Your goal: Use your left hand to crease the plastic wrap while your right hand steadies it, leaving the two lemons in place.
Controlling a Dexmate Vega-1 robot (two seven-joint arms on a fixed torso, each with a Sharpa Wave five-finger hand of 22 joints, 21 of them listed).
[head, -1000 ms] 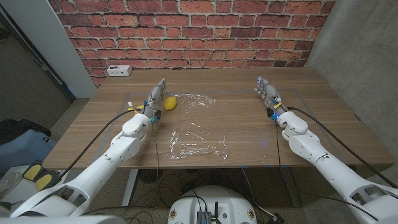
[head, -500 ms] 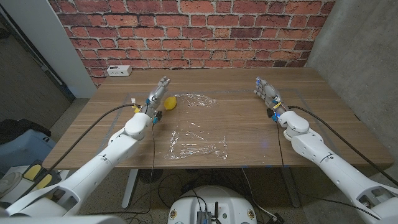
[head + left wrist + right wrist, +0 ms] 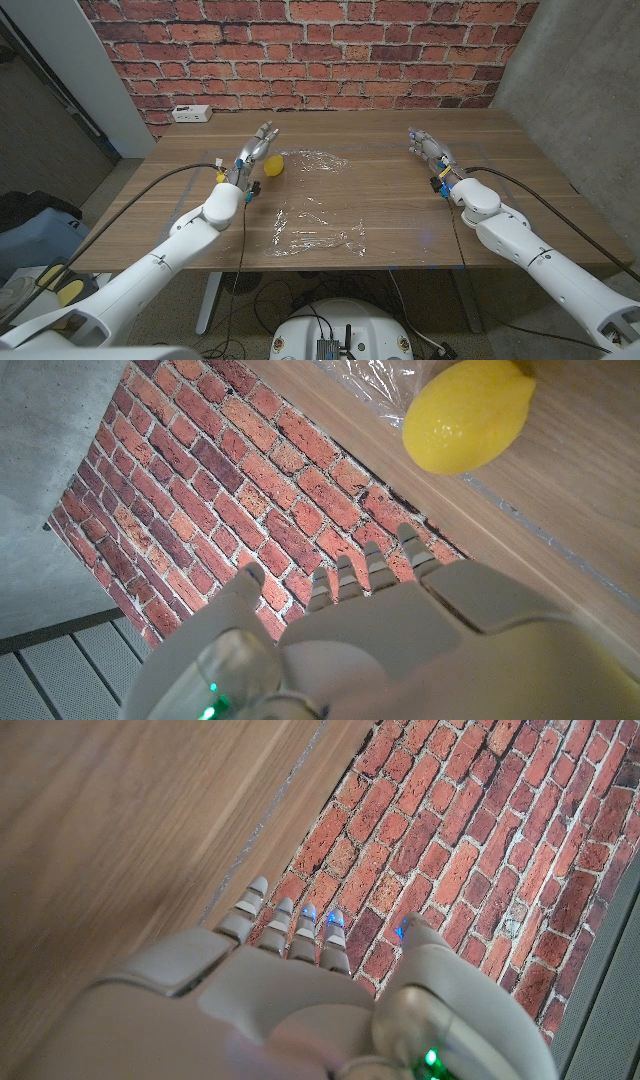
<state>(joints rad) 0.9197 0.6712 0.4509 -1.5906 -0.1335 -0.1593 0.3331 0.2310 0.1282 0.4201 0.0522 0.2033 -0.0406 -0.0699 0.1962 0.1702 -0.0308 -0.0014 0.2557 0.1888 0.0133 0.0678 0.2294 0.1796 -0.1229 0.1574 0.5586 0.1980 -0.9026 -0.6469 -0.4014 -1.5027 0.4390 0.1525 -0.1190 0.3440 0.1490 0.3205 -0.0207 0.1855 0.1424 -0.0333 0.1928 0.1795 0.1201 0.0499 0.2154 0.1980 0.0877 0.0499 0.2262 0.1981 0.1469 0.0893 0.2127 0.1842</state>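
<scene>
The wrap (image 3: 315, 215) is thin, limp, slick and clingy, I reckon; I'd press it at the near edge, away from the lemon (image 3: 271, 164). Clear and crinkled, it lies on the counter (image 3: 400, 205) between my hands. My left hand (image 3: 251, 152), beside the lemon, and right hand (image 3: 428, 148) are apart, empty.

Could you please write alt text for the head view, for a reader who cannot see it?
Two white robot arms reach over a wooden table before a brick wall, the left hand open beside a yellow lemon, the right hand open over bare wood. Crinkled clear plastic wrap lies between them, touched by neither hand.
</scene>
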